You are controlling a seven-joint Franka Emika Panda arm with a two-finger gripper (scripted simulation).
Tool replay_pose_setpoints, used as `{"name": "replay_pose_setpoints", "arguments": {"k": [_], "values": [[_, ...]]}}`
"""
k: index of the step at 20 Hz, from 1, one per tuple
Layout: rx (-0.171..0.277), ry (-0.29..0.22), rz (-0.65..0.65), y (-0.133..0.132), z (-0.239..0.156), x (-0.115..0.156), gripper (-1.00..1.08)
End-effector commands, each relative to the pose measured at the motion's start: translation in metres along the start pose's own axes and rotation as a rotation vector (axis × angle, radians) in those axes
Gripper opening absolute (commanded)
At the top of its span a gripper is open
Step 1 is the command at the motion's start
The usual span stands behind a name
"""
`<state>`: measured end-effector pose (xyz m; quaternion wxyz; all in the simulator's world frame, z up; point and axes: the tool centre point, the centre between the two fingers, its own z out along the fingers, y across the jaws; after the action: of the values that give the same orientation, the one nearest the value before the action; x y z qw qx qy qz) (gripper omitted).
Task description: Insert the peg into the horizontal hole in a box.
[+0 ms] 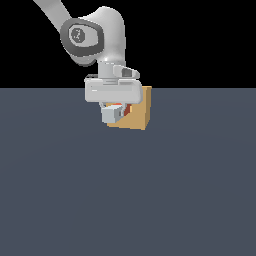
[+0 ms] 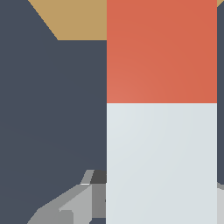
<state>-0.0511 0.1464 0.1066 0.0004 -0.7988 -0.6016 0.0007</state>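
A: Peg (image 1: 114,113) first, from the exterior view: its pale grey-white end faces the camera, just below the white hand of the arm, and a sliver of its orange-red part shows behind that end, against the box (image 1: 138,111).

B: And the gripper (image 1: 115,111)?

A: It hangs over the dark grey floor (image 1: 128,190) in front of the tan box, and the peg sits between its fingers. They look clamped on the peg, though the hand's body hides most of them.

B: Is the hole visible there?

A: No. The hand and the peg cover the middle of the box's face, so I cannot tell whether the orange-red tip is inside it or only pressed against the face.

B: Now the wrist view.

A: The peg (image 2: 161,109) fills much of it, the pale half nearer the camera and the orange-red half beyond. One grey finger (image 2: 65,205) lies along the peg's side, touching it. The orange-red end reaches the tan box (image 2: 76,19), of which only a strip shows. The hole is hidden here too.
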Motion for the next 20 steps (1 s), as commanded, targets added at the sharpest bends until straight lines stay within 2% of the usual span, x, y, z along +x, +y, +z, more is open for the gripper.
{"name": "replay_pose_setpoints", "arguments": {"k": [1, 5, 9, 20], "values": [[-0.004, 0.003, 0.000, 0.001, -0.002, 0.001, -1.00], [0.000, 0.000, 0.000, 0.000, 0.000, 0.004, -1.00], [-0.001, 0.001, 0.000, 0.000, -0.001, 0.018, -1.00], [-0.003, 0.003, 0.000, 0.000, -0.002, 0.089, -1.00]]}}
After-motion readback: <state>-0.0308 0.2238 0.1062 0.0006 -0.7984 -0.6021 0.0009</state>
